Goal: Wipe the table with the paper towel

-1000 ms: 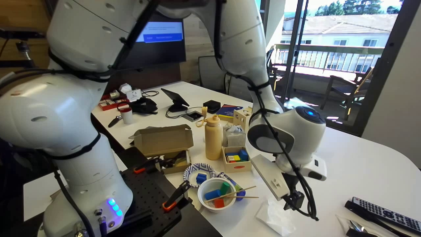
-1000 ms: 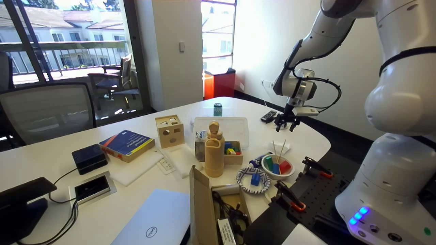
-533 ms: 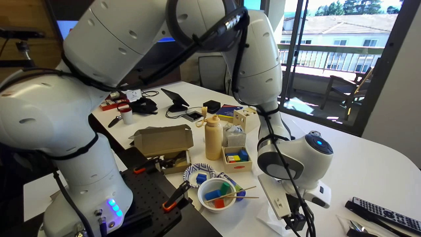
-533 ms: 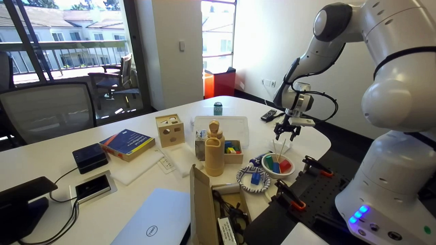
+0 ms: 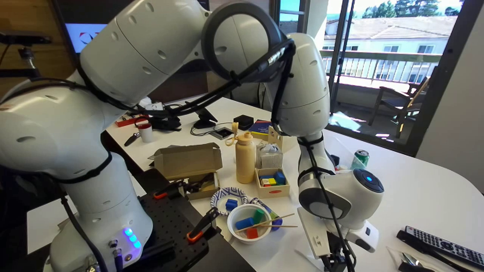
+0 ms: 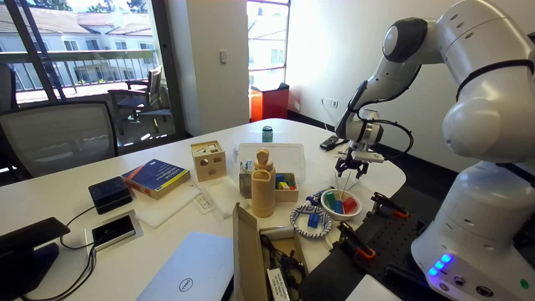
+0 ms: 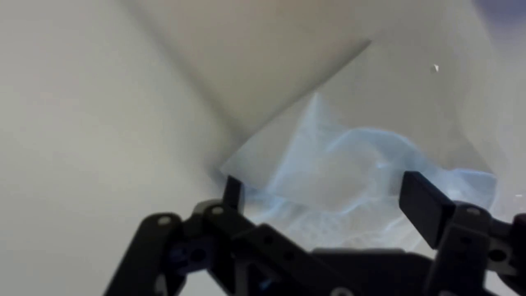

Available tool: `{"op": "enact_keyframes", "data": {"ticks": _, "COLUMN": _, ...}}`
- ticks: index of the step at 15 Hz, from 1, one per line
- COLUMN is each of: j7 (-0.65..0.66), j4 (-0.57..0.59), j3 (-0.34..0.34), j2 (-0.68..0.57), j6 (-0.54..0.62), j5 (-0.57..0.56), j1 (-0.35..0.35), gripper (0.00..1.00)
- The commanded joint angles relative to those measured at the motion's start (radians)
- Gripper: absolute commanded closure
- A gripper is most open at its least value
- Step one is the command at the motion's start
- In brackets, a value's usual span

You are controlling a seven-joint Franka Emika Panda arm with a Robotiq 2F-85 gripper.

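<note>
A crumpled white paper towel (image 7: 345, 176) lies on the white table (image 5: 412, 200). In an exterior view only a sliver of the towel (image 5: 308, 257) shows, the rest hidden behind my hand. In another exterior view part of the towel (image 6: 352, 179) shows behind the bowl's sticks, below my gripper (image 6: 349, 174). In the wrist view my gripper (image 7: 323, 183) is open, its two black fingers wide apart with the towel between and beyond them. Nothing is gripped. I cannot tell whether the fingertips touch the towel.
A white bowl (image 5: 247, 241) with blocks and two thin sticks stands close to the towel. A patterned plate (image 5: 217, 200), block box (image 5: 273, 192) and tan bottle (image 5: 245, 160) stand beyond. A remote (image 5: 446, 245), bagged cutlery (image 5: 411, 260) and a can (image 5: 361, 158) are also on the table.
My arm has lowered, bringing the open gripper down close above the towel. In an exterior view my hand now covers most of the towel. The other objects have not moved.
</note>
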State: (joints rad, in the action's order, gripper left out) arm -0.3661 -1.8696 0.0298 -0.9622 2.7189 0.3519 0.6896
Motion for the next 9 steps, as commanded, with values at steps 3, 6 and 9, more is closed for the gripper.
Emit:
{"op": "enact_keyframes", "data": {"ticks": 3, "j7": 0.062, "j4": 0.042, "j3": -0.014, "j2": -0.022, "j6": -0.049, "j5": -0.030, "j1": 0.025, "gripper": 0.49}}
{"op": "enact_keyframes", "data": {"ticks": 6, "j7": 0.061, "j4": 0.047, "j3": -0.015, "j2": -0.018, "j6": -0.062, "j5": -0.026, "j1": 0.034, "gripper": 0.72}}
{"op": "enact_keyframes", "data": {"ticks": 9, "j7": 0.059, "j4": 0.038, "j3": -0.016, "j2": 0.004, "j6": -0.066, "j5": -0.021, "j1": 0.044, "gripper": 0.95}}
